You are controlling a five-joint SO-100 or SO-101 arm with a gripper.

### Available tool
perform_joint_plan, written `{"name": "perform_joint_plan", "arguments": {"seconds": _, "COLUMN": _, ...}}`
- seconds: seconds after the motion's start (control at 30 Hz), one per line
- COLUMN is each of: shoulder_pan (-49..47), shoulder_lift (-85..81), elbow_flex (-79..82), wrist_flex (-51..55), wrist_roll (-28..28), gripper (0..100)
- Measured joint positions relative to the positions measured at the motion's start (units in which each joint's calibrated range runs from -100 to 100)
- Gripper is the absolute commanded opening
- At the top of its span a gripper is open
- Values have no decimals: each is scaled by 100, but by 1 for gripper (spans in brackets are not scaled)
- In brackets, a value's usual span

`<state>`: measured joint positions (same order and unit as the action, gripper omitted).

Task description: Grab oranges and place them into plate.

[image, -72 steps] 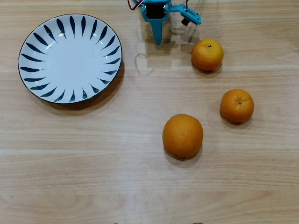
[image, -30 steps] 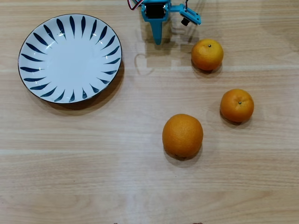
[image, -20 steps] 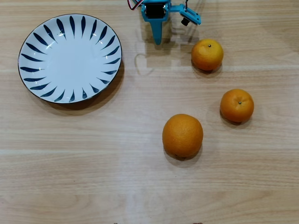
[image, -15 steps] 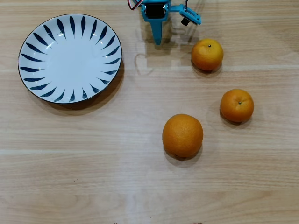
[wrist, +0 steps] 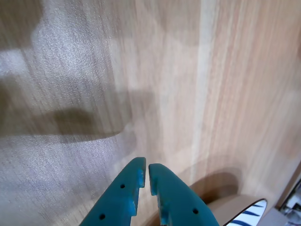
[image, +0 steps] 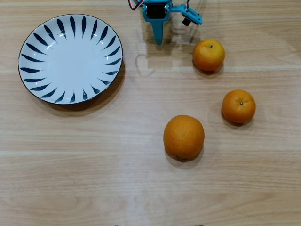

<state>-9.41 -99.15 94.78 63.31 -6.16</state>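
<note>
Three oranges lie on the wooden table in the overhead view: a small one (image: 209, 55) at upper right, a small one (image: 239, 106) at right, and a larger one (image: 184, 136) in the middle. The white plate (image: 70, 57) with dark blue leaf strokes sits at upper left and holds nothing; its rim (wrist: 249, 217) shows at the wrist view's bottom right. My teal gripper (image: 159, 40) is at the top centre, between the plate and the upper orange, touching neither. In the wrist view the gripper (wrist: 144, 170) has its jaws together and holds nothing. No orange shows in the wrist view.
The table is light wood with bare surface in front and to the left of the oranges. A faint looped shadow (image: 143, 65) shows on the wood below the gripper.
</note>
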Motion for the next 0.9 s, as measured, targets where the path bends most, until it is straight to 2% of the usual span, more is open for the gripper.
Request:
{"name": "perform_joint_plan", "arguments": {"seconds": 0.23, "shoulder_pan": 0, "shoulder_lift": 643, "elbow_flex": -1541, "wrist_flex": 930, "wrist_roll": 0, "gripper": 2}}
{"name": "perform_joint_plan", "arguments": {"seconds": 0.47, "shoulder_pan": -68, "shoulder_lift": 2734, "elbow_flex": -4524, "wrist_flex": 1120, "wrist_roll": 0, "gripper": 2}}
{"name": "perform_joint_plan", "arguments": {"seconds": 0.67, "shoulder_pan": -895, "shoulder_lift": 4477, "elbow_flex": -6560, "wrist_flex": 1120, "wrist_roll": -16, "gripper": 2}}
{"name": "perform_joint_plan", "arguments": {"seconds": 0.77, "shoulder_pan": -1359, "shoulder_lift": 5095, "elbow_flex": -6950, "wrist_flex": 1120, "wrist_roll": -402, "gripper": 2}}
{"name": "perform_joint_plan", "arguments": {"seconds": 0.9, "shoulder_pan": -1714, "shoulder_lift": 5578, "elbow_flex": -7012, "wrist_flex": 1318, "wrist_roll": -1455, "gripper": 2}}
